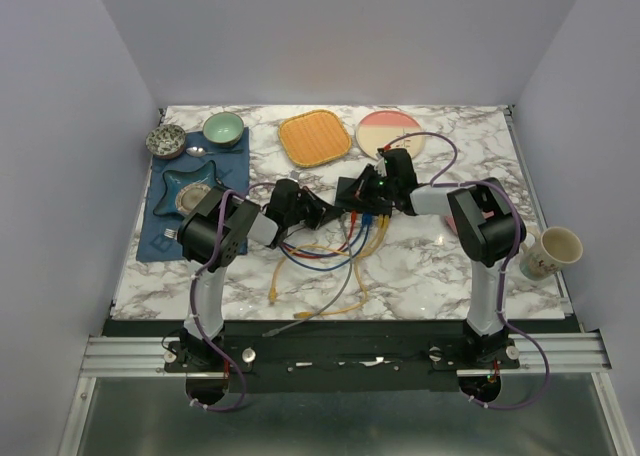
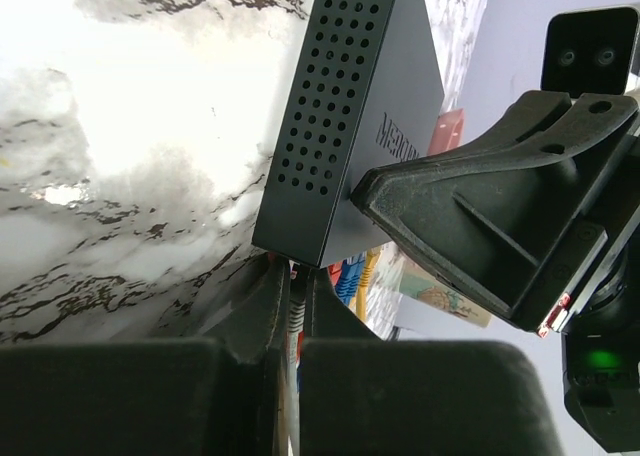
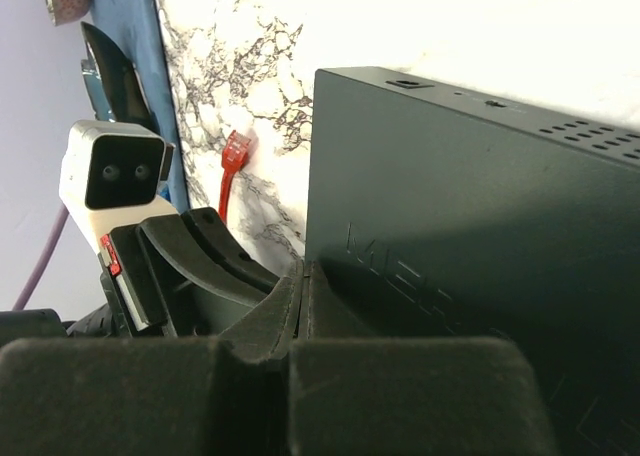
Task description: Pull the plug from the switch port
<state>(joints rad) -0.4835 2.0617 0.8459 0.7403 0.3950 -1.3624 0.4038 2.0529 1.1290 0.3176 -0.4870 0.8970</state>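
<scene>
The switch (image 1: 357,189) is a flat dark box in the middle of the table. It shows close up in the left wrist view (image 2: 340,106) and the right wrist view (image 3: 450,206). My left gripper (image 1: 322,213) is shut on a grey ribbed plug (image 2: 292,311), with its tips (image 2: 290,271) right at the switch's port edge. Blue and yellow plugs (image 2: 352,276) sit in ports beside it. My right gripper (image 1: 378,181) is shut with nothing between its fingers, and its tips (image 3: 303,271) rest against the switch's top face.
Red, blue, yellow and grey cables (image 1: 330,261) trail towards the near edge. A red plug (image 3: 232,151) lies loose on the marble. An orange square plate (image 1: 314,138) and a pink plate (image 1: 390,134) are behind. Bowls and a blue mat (image 1: 160,231) are at left, and a mug (image 1: 550,251) is at right.
</scene>
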